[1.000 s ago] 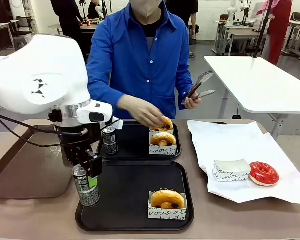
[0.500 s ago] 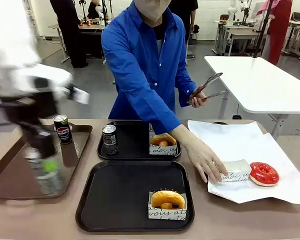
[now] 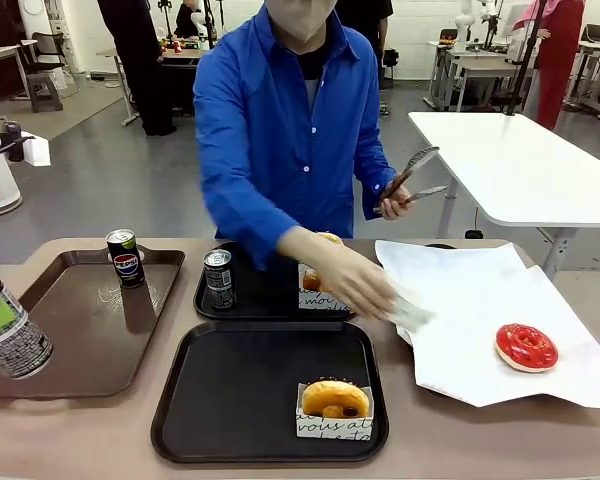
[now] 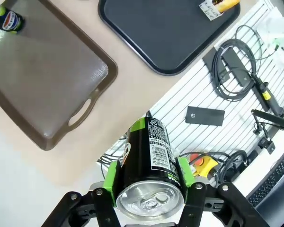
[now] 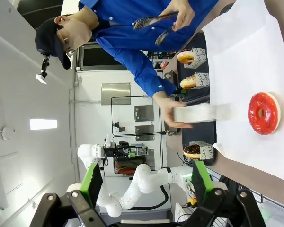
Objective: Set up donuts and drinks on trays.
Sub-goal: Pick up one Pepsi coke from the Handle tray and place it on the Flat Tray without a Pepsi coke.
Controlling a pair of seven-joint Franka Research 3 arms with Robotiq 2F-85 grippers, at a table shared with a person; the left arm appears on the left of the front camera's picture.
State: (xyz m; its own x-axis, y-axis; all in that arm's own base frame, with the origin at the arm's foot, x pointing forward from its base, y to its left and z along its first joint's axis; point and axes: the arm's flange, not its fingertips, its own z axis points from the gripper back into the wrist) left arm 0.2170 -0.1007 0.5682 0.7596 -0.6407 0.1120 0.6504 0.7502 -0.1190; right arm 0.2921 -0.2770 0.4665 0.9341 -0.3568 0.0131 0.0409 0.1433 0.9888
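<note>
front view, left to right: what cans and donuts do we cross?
green-label can → Pepsi can → black can → nearest boxed donut → red donut

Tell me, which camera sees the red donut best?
The right wrist view: the red-iced donut faces the camera, its whole ring and hole clear, lying on the white paper. The front view shows it flatter, at a slant, on the same paper.

Setting: lab or workshop hall. Evidence: bare grey floor (image 3: 130, 190); white work tables (image 3: 520, 170) in rows; people (image 3: 140, 50) standing at benches farther back; white slatted panel (image 4: 217, 127) strewn with cables (image 4: 232, 66); keyboard (image 4: 274, 179) at its edge.
</note>
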